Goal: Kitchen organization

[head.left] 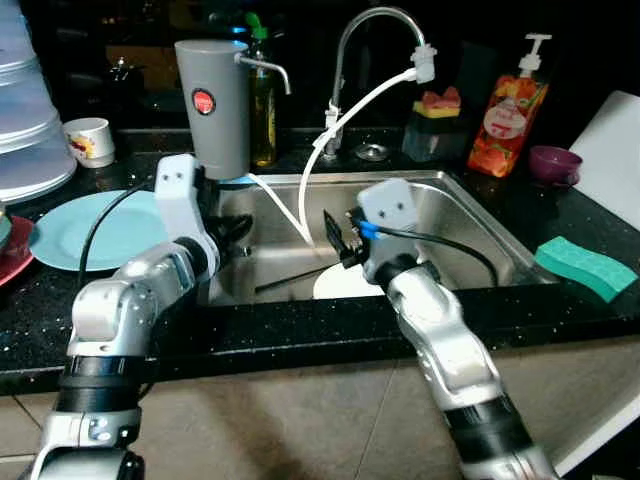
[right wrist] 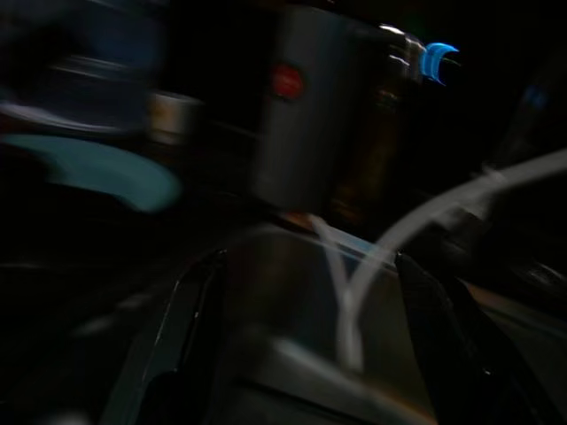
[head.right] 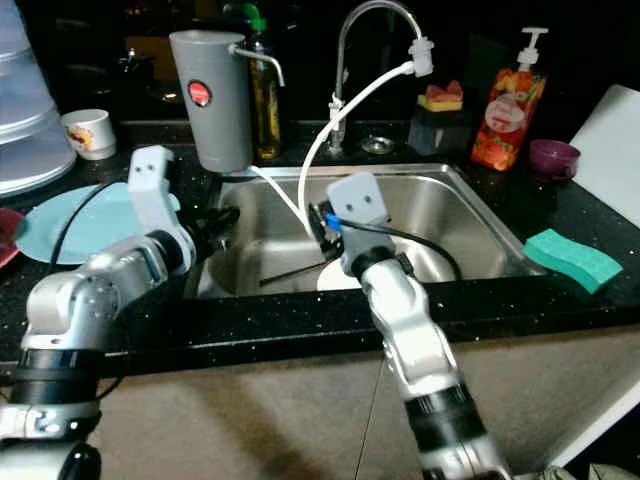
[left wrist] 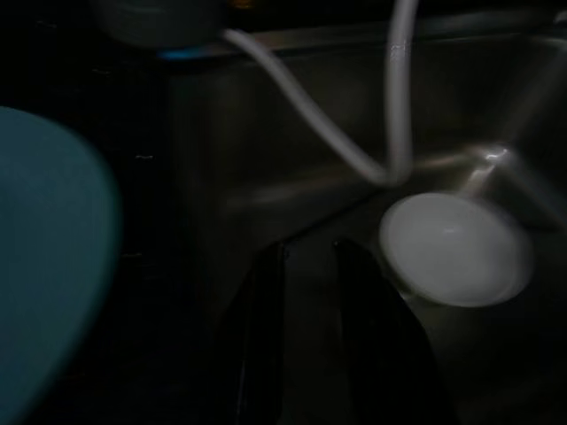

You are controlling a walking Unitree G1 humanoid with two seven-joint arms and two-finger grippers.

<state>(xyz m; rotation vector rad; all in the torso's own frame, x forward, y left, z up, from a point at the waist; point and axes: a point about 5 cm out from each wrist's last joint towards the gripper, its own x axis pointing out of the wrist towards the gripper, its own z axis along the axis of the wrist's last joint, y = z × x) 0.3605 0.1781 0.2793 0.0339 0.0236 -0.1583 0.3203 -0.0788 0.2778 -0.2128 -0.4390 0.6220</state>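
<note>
With the right gripper [head.left: 340, 240] spread wide above the white plate [left wrist: 456, 250] and the left gripper [left wrist: 306, 266] narrowly parted, lowering slowly past the hose [head.left: 345, 125] seems wisest.

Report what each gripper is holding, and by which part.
Nothing is held. The left gripper hangs over the sink, fingers slightly apart and empty, pointing toward the white plate. The right gripper is wide open, empty.

On the right of the desk [head.left: 560, 215] lies a green sponge [head.left: 585, 267]. Far right stand an orange soap bottle [head.left: 513, 110] and a purple bowl [head.left: 554, 164]. A small cup [head.left: 89, 140] sits far left.
</note>
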